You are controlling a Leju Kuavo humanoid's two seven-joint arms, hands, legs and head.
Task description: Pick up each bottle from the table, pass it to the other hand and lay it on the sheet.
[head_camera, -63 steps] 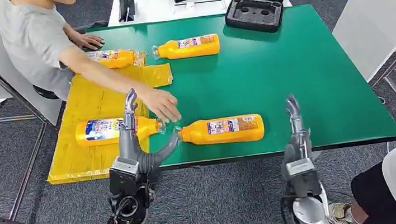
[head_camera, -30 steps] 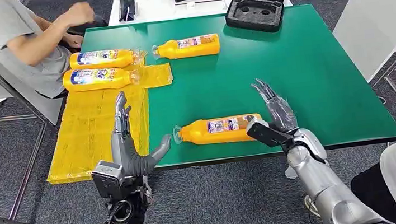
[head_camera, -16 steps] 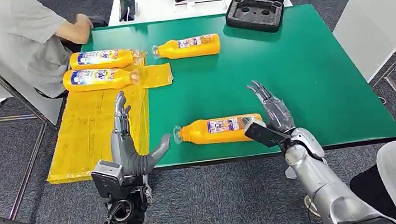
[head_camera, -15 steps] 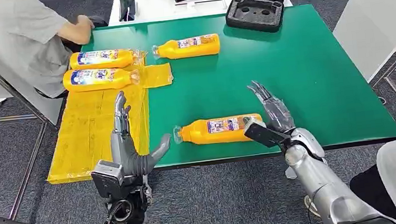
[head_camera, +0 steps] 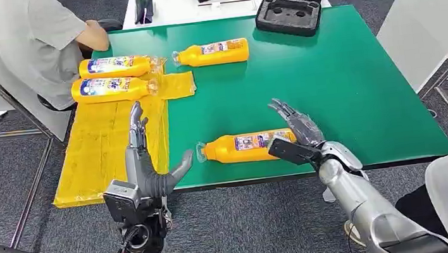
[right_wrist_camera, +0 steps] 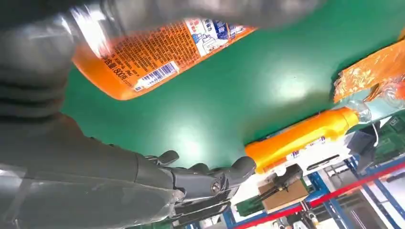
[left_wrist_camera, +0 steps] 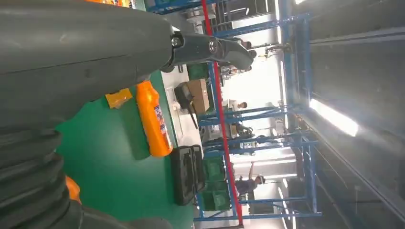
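- The green desk [head_camera: 344,87] carries the near orange bottle [head_camera: 246,147], lying at lower centre.
- The right robot hand [head_camera: 295,134], fingers spread and empty, should wrap its base end squarely.
- The left robot hand [head_camera: 146,164] waits, fingers apart, beside the yellow sheet [head_camera: 97,153].

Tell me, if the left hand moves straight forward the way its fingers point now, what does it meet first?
That can't be told: the left hand is held in the air and points up along the yellow sheet, but its exact height is unclear, so whether it would meet a bottle or pass above them stays open.
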